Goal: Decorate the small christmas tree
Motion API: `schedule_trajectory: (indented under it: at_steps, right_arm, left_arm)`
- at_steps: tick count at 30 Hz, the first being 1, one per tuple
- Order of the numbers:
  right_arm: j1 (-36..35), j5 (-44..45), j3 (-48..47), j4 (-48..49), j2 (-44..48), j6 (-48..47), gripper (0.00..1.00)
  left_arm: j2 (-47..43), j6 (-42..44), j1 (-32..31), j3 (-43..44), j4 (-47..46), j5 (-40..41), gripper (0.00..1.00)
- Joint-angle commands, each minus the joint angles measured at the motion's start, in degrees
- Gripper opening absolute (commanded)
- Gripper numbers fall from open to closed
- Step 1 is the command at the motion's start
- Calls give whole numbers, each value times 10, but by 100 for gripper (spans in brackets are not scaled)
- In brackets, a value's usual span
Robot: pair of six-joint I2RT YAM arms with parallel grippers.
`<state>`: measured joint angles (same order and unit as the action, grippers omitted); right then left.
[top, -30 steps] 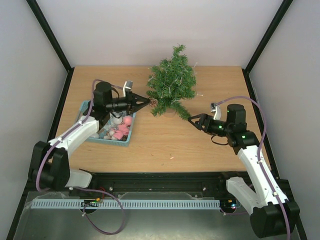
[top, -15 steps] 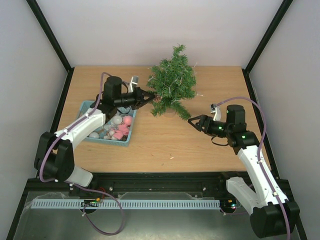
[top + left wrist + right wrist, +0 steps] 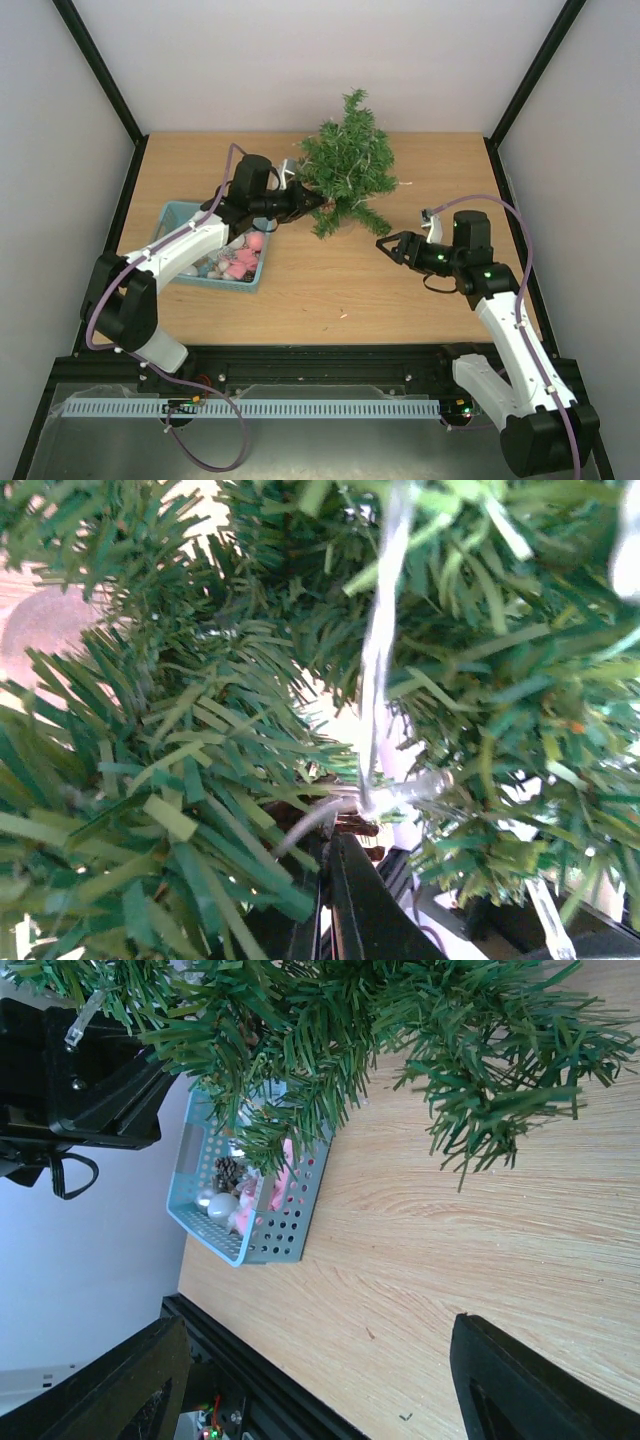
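- Two arms, seen from above: the small christmas tree (image 3: 348, 165) stands at the far middle of the table (image 3: 330, 290). The left gripper (image 3: 312, 200) is buried in its lower left branches, above the far end of the teal basket (image 3: 172, 212) of ornaments. The right gripper (image 3: 388, 247) hovers near the tree's right side, apart from it.
- Left wrist view: needles fill the frame. The jaws are pressed fully together. A small brown piece (image 3: 358, 825) and a pale strand (image 3: 380, 660) sit at their tips; whether either is pinched cannot be told.
- Right wrist view: the fingers stand wide apart with nothing between them, over bare wood. Tree branches and the basket lie beyond.
- Judgement: the step appears to be seating an ornament on a branch. It should go well in among the needles so it lodges. The left jaws should then part slowly and back out along the line of entry, so the light tree is not dragged. The free right gripper could steady it.
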<state>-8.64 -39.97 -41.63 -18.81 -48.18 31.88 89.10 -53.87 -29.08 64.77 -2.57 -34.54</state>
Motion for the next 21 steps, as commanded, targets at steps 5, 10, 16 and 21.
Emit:
schedule_trajectory:
  at_steps: [5,10,16,21]
  right_arm:
    - [-1,-2,-5,-26,17,-10,73]
    - [-1,-4,0,-24,20,-8,73]
    - [-1,-7,5,-21,25,-5,73]
    - [-1,-7,7,-24,29,-4,73]
  left_arm:
    - [-2,38,-8,21,39,79,2]
    - [-6,27,-9,25,25,88,2]
    - [2,15,-22,45,14,99,2]
    - [5,1,-27,48,22,115,2]
